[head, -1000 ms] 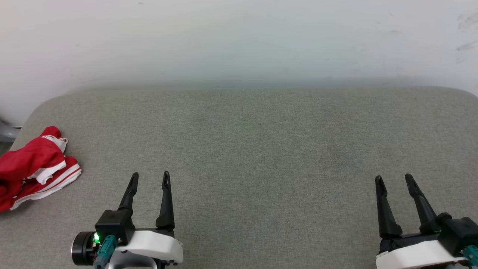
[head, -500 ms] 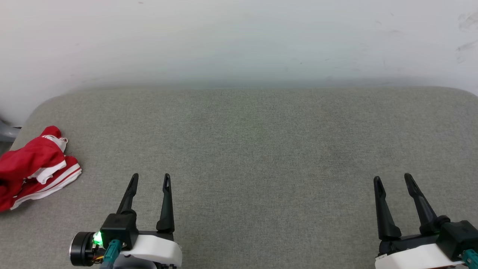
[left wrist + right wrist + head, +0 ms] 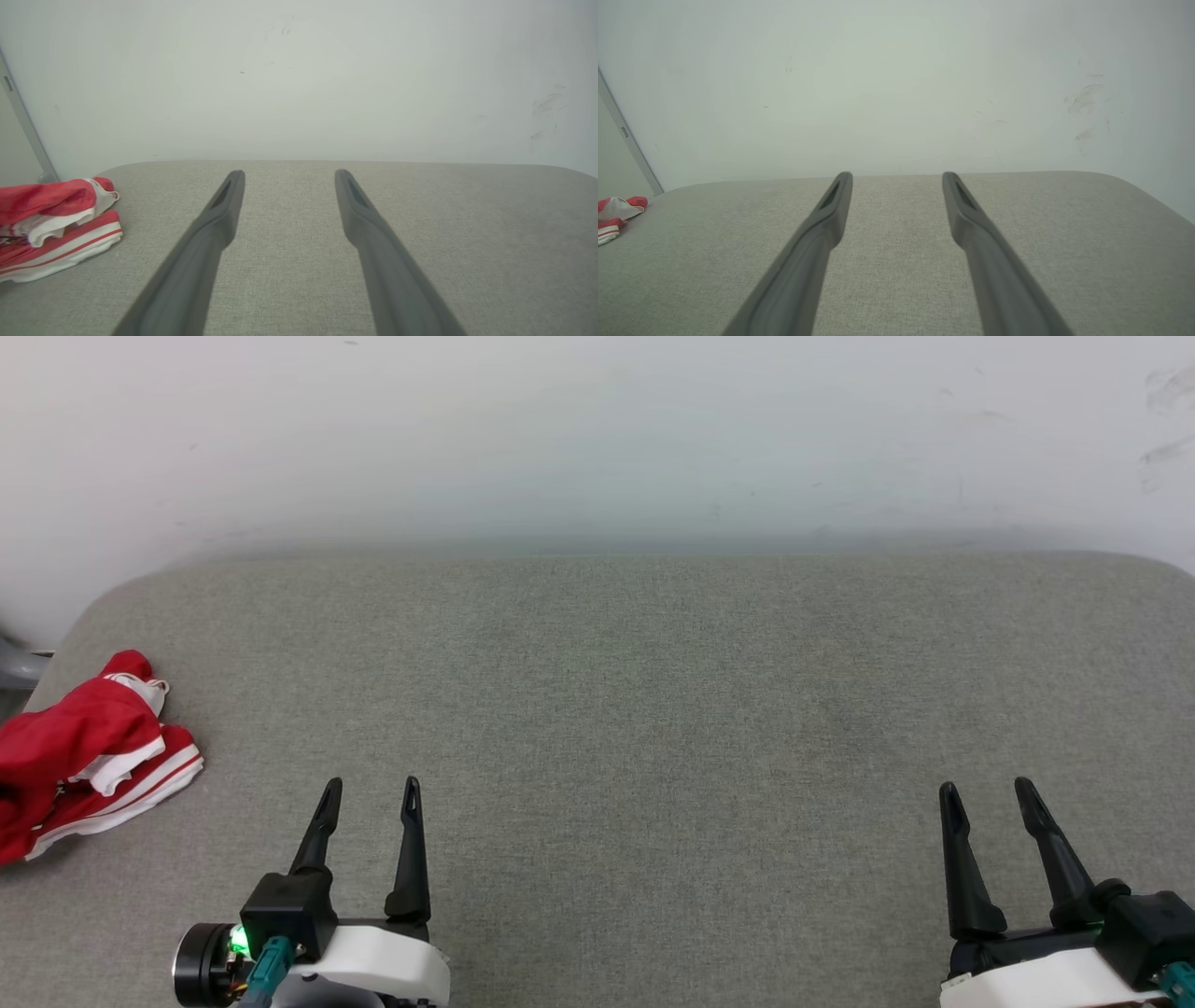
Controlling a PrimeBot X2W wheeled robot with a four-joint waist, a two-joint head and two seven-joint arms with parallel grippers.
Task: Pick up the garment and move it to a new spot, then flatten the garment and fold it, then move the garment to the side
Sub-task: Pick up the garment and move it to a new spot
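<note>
No text, label, brand, number or sign is showing legibly anywhere. The red and white garment (image 3: 65, 737) is lying bunched up, and its folds are showing only plain cloth and stripe trim, with no lettering that can be read.

- left gripper (image 3: 370, 789): low on the left, fingers spread apart, empty, pointing forward.
- right gripper (image 3: 987, 791): low on the right, fingers likewise apart, empty, leaning slightly left.
- left wrist (image 3: 378, 966) looks level; right wrist (image 3: 1036, 982) is cut off, so its roll is unclear.
</note>
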